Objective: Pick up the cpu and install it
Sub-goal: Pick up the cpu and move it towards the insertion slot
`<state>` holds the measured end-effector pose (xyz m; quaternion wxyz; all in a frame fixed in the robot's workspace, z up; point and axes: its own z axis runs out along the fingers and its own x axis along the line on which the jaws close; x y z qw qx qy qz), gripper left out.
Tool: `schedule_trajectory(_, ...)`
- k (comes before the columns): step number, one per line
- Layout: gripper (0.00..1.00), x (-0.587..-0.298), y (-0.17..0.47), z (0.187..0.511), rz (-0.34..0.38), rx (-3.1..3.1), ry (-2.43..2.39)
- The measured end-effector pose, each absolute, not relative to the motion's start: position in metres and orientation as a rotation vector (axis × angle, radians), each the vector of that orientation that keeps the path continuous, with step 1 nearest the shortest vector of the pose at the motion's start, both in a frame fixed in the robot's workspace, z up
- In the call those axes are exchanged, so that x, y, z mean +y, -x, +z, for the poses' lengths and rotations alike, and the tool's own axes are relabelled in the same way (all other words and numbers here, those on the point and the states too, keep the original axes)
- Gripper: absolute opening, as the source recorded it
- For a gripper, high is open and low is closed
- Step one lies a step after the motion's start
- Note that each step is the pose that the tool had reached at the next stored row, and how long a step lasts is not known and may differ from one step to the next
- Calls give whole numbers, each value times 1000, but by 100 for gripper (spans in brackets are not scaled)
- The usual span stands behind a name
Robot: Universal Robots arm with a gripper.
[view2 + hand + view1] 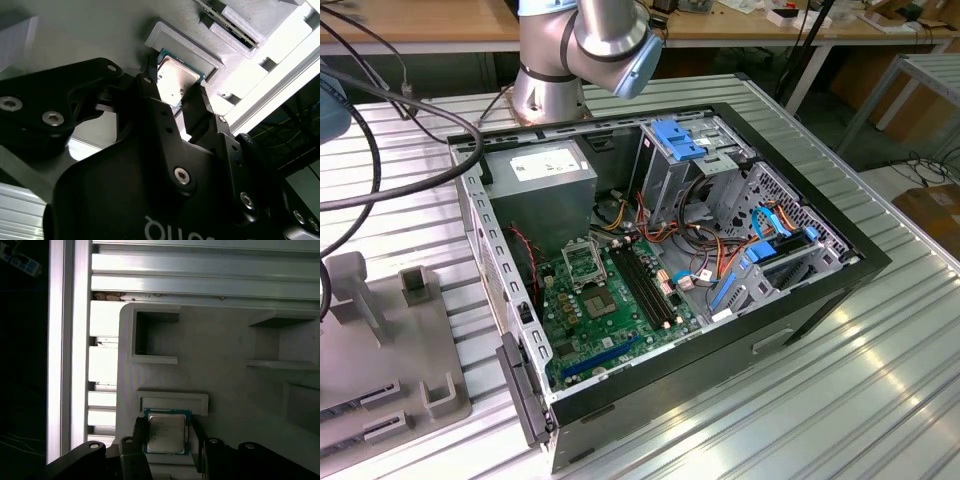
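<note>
Grey tray [100,30] holds cpu [176,77], partly hidden by hand [172,94].

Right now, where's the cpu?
In both wrist views the cpu sits in a walled pocket of the grey tray, near the tray's edge, right at the tip of the tool.

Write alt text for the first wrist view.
A square silver-topped cpu lies on a pale grey tray, with the black gripper flanking it on two sides. The tray also has an empty pocket and rests on a ribbed metal table.
</note>
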<state>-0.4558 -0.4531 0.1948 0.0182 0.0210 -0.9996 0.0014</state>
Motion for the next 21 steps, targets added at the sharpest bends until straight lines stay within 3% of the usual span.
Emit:
schedule_trajectory(16,45,-453,455,195,9,-3105,-65)
schedule_trajectory(18,47,-453,455,194,10,-3105,-65)
schedule_trajectory(19,53,-453,455,194,11,-3105,-65)
schedule_trajectory(21,53,-453,455,194,12,-3105,-65)
